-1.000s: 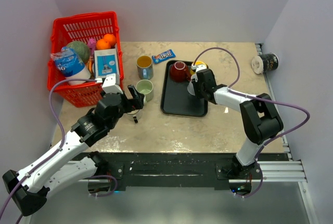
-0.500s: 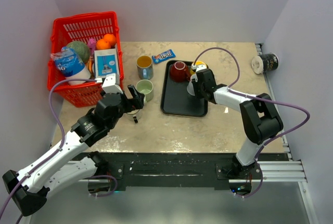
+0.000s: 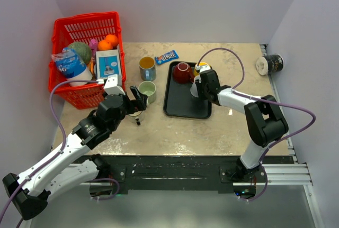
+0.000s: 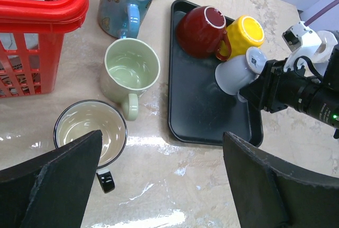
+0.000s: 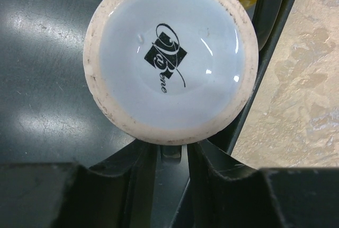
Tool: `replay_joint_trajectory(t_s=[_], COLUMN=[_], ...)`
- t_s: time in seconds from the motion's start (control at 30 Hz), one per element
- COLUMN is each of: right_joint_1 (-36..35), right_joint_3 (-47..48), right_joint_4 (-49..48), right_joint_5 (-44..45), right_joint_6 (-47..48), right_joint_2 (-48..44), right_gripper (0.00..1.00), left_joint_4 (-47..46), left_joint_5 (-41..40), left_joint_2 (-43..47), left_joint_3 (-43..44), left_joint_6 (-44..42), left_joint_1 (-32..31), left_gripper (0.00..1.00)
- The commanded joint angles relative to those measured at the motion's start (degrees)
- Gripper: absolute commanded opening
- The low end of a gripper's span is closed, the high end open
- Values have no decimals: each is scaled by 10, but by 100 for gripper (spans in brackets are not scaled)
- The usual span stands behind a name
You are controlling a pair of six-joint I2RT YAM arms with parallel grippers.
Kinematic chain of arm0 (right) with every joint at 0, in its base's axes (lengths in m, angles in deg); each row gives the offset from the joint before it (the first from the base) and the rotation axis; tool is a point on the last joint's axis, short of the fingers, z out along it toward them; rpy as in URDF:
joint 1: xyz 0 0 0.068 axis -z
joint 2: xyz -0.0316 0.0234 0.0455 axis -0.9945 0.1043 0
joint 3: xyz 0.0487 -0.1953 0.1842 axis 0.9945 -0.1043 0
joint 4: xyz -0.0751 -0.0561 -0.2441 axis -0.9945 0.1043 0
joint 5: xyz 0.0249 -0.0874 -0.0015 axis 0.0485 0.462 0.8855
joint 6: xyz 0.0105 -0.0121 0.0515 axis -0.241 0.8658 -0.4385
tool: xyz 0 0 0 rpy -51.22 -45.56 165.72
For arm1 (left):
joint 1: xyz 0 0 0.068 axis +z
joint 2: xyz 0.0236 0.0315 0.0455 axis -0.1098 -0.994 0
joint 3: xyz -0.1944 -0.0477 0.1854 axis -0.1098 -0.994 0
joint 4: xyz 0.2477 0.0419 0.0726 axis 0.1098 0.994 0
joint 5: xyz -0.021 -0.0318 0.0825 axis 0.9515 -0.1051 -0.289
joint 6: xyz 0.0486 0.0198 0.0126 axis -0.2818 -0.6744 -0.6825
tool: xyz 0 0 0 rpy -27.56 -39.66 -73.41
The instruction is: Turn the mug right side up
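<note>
A white mug (image 5: 170, 56) is bottom up on the black tray (image 3: 183, 106), its logo base facing the right wrist camera. In the left wrist view the mug (image 4: 233, 74) leans, base toward the right gripper (image 4: 273, 88). My right gripper (image 5: 170, 154) is part open around the mug's handle, with the fingers (image 5: 212, 164) close on either side of it. From above, the right gripper (image 3: 201, 86) hides most of the mug. My left gripper (image 4: 163, 143) is open and empty, above the table beside a black-rimmed mug (image 4: 87, 130).
A dark red mug (image 3: 183, 72) and a yellow mug (image 3: 204, 68) sit at the tray's far end. A green mug (image 3: 147, 89) and a blue mug (image 3: 147, 66) stand upright left of the tray. A red basket (image 3: 79, 32) is far left, a candy packet (image 3: 166, 56) at the back.
</note>
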Motion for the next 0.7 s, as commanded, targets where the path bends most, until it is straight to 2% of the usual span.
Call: replay_joint_trajectory(t_s=[0.0,0.33,0.43,0.47,0.57,0.67], right_joint_1=[1,1,1,1,1,1], right_joint_3=[19,17,18,18,19,18], right_joint_4=[-26,-34,-34,-33,-30,-25], right_joint_5=[21,20,14,10,1,-4], right_joint_6=[-9,-10,-10,-10,-12,-17], right_joint_2=[-30,-38,-32,-31,-30,-38], right_gripper=[31,36,27,16,0,0], left_joint_4=[-24,-32,-33,-32,-33,-33], left_joint_5=[-3,1,1,2,3,4], left_joint_2=[1,-4,-6,-7,-7,-7], left_joint_3=[5,6,6,5,6,5], left_joint_6=[-4,-5,-6,-5,-6,-6], left_joint_1=[-1,-1,-1,-1,-1,-1], left_gripper=[99,99,99,99,99,99])
